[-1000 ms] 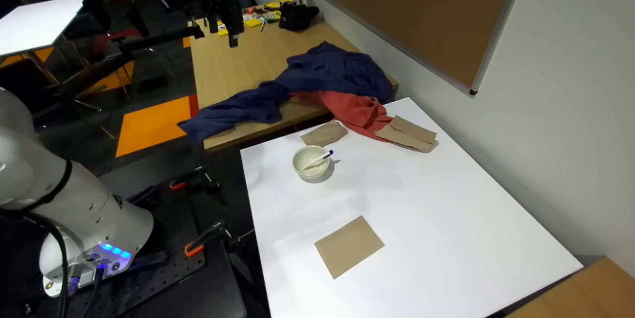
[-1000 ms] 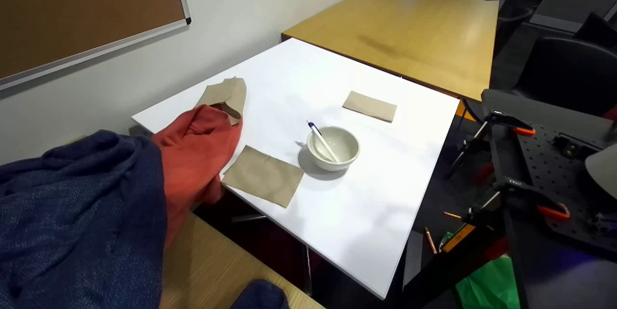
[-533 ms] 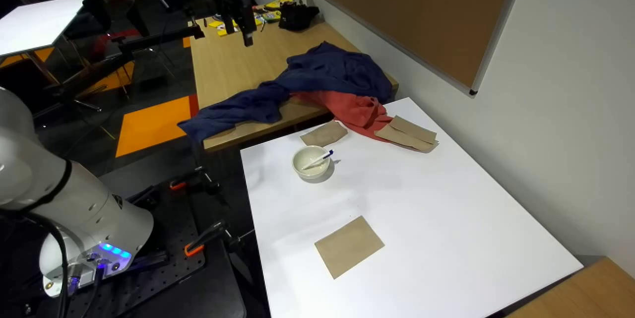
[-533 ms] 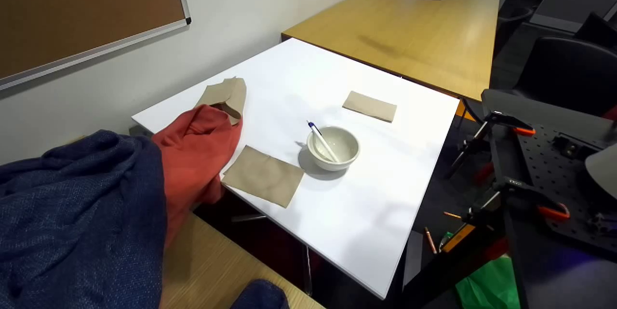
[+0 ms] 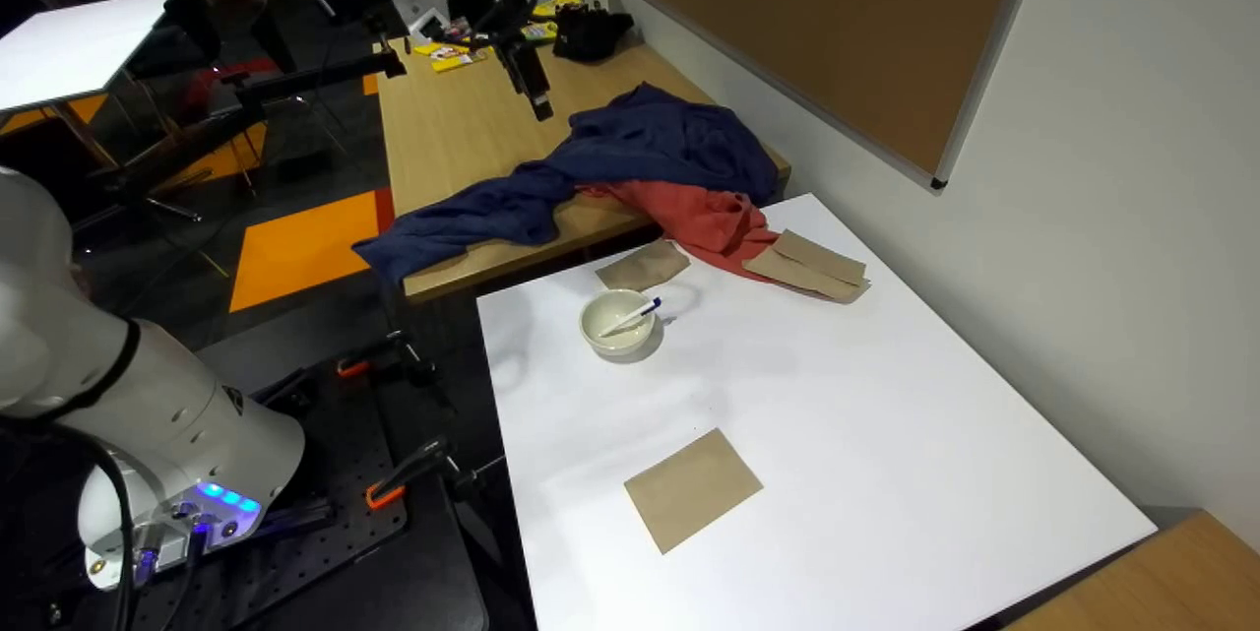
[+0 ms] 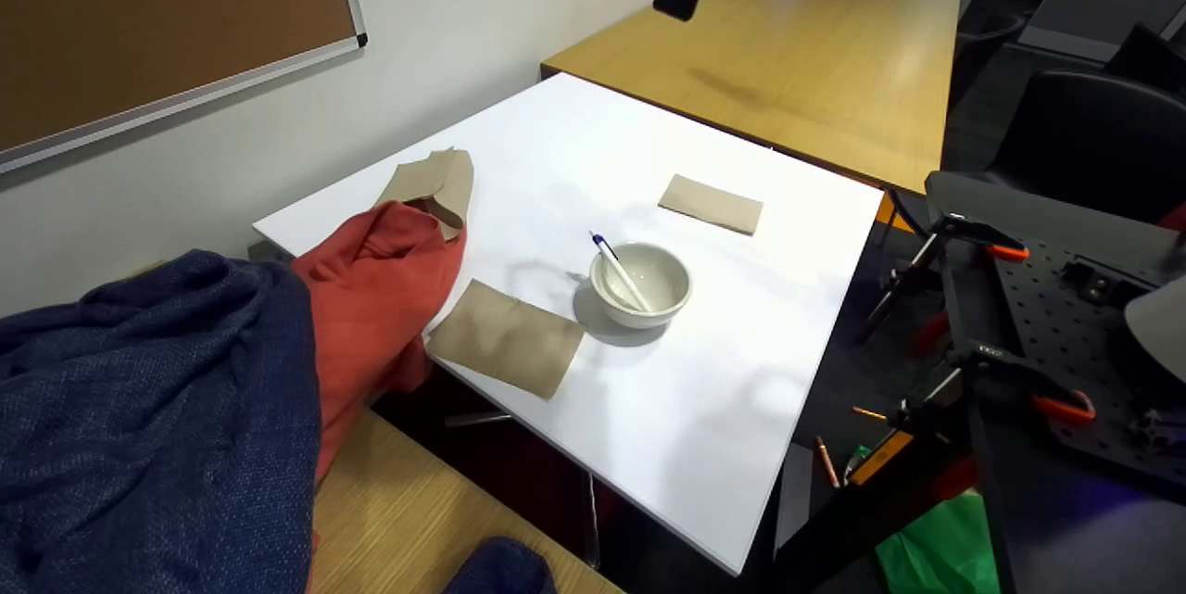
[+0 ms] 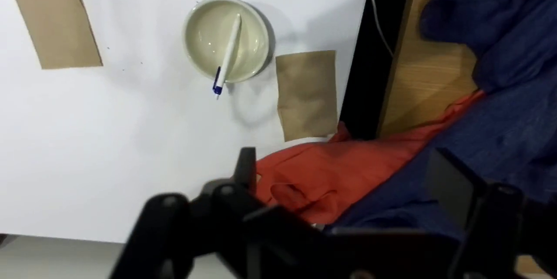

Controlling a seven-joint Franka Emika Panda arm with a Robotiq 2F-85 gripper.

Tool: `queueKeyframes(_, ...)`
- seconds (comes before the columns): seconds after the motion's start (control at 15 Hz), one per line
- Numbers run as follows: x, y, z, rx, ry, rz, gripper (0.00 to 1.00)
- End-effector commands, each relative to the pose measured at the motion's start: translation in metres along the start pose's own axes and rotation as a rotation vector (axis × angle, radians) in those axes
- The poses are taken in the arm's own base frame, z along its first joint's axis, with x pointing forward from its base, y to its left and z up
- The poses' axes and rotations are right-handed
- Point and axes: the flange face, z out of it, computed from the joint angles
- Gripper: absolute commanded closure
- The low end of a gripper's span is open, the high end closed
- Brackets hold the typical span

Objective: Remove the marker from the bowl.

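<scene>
White table (image 5: 886, 434), a blue cloth (image 5: 674, 144) beside it, a red cloth (image 5: 711, 220) partly on it. The gripper (image 7: 343, 155) hangs midair, spread wide, holding nothing. On the table stands the bowl (image 7: 205, 37); the marker (image 7: 227, 55) leans inside, blue end past the rim.

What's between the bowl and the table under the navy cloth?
Past the bowl: white tabletop, a brown paper piece, then a dark gap, in the wrist view.
</scene>
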Motion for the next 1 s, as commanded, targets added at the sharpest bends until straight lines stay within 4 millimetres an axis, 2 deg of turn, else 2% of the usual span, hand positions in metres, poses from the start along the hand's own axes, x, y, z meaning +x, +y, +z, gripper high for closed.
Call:
queueKeyframes(0.0, -0.002, 0.030, 0.018, -0.031, 0.035, 0.141, 0.00)
queueKeyframes(0.53, -0.001, 0.091, 0.092, -0.034, 0.041, 0.330, 0.00)
queueKeyframes(0.93, -0.006, 0.112, 0.154, -0.057, 0.000, 0.351, 0.00)
